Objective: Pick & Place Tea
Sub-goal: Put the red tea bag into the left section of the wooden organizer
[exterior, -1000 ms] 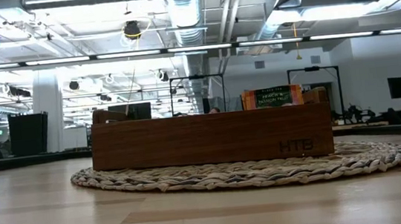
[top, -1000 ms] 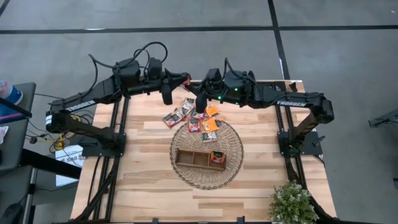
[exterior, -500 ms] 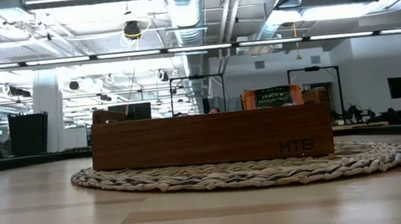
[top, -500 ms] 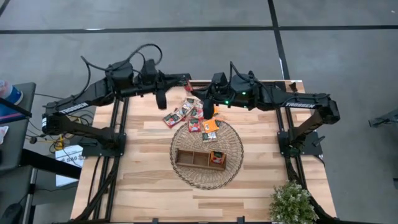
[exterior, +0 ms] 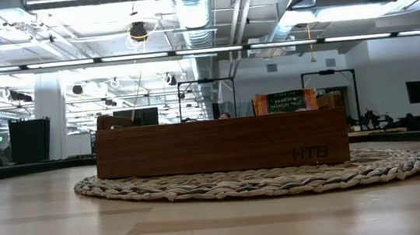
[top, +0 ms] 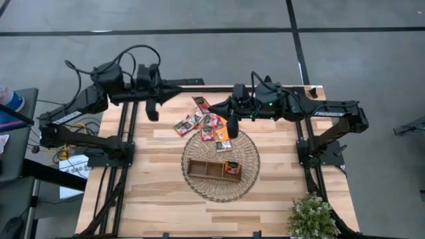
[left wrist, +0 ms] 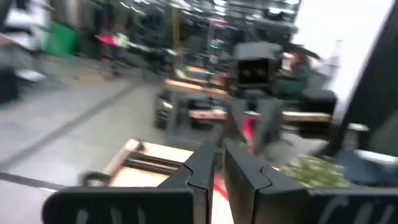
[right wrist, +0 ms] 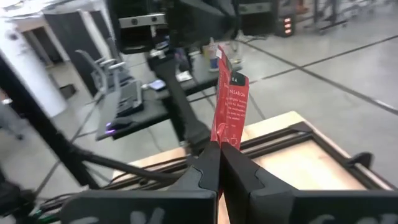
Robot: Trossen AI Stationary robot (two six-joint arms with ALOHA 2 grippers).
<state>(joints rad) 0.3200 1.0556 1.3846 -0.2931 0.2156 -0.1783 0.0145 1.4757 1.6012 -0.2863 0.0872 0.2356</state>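
Several red, orange and pale tea sachets [top: 204, 122] lie loose on the wooden table, at the far rim of a round wicker mat [top: 199, 189]. A brown wooden tray [top: 202, 168] sits on the mat, with one orange sachet [top: 232, 168] standing in its right compartment [exterior: 285, 102]. My right gripper [top: 232, 127] hovers over the mat's far rim, shut on a red sachet [right wrist: 229, 109]. My left gripper [top: 153, 110] hangs near the table's far left corner, shut, with nothing seen between its fingers [left wrist: 219, 168]. My right gripper pinches the red sachet's two flat faces between its two fingers, at one edge [right wrist: 224, 138]. The fingers point about level, coming from the table's right side. The sachet sticks out past the fingertips, its printed face in plain view, lifted clear of the table.
A small potted plant [top: 311, 216] stands at the table's near right corner. Bare wood lies left of the mat and along the near edge. The arms' dark frames [top: 113, 156] run down both table sides.
My left gripper has drawn back toward the table's left edge, away from the sachets. My right gripper has gone toward the right and near edges, from above the loose sachets to over the mat's far rim.
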